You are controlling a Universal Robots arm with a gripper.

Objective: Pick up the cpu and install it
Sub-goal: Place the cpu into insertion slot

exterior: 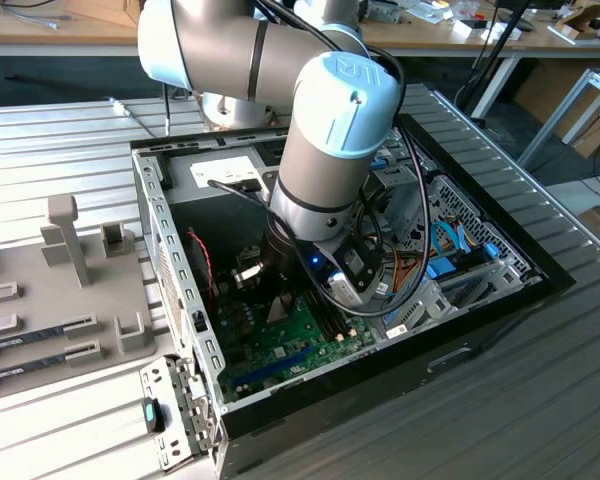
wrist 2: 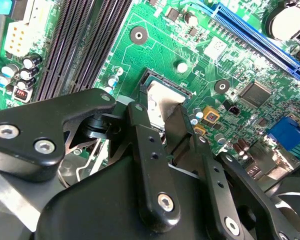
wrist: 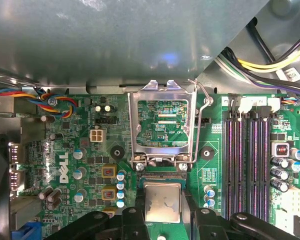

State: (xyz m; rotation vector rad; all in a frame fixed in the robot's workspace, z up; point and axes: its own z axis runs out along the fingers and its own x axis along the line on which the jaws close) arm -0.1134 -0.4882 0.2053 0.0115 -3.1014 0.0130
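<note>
Installing step: the black fingers [wrist 2: 146, 145] clamp the flat silver-grey square cpu [wrist 2: 162, 100] at the open socket [wrist: 162, 176] of the green motherboard [wrist: 85, 150]; seating likely demands square alignment.

In the exterior view, the robot arm [exterior: 330, 130] blocks the middle of the green circuit board [exterior: 280, 345]. A grey tray [exterior: 40, 290] on the counter [exterior: 70, 420] is cut off at the exterior view's left edge. In the second wrist view, the black pincer [wrist 2: 160, 110] gripping the silver chip [wrist 2: 162, 97] covers the chip's near part.
</note>
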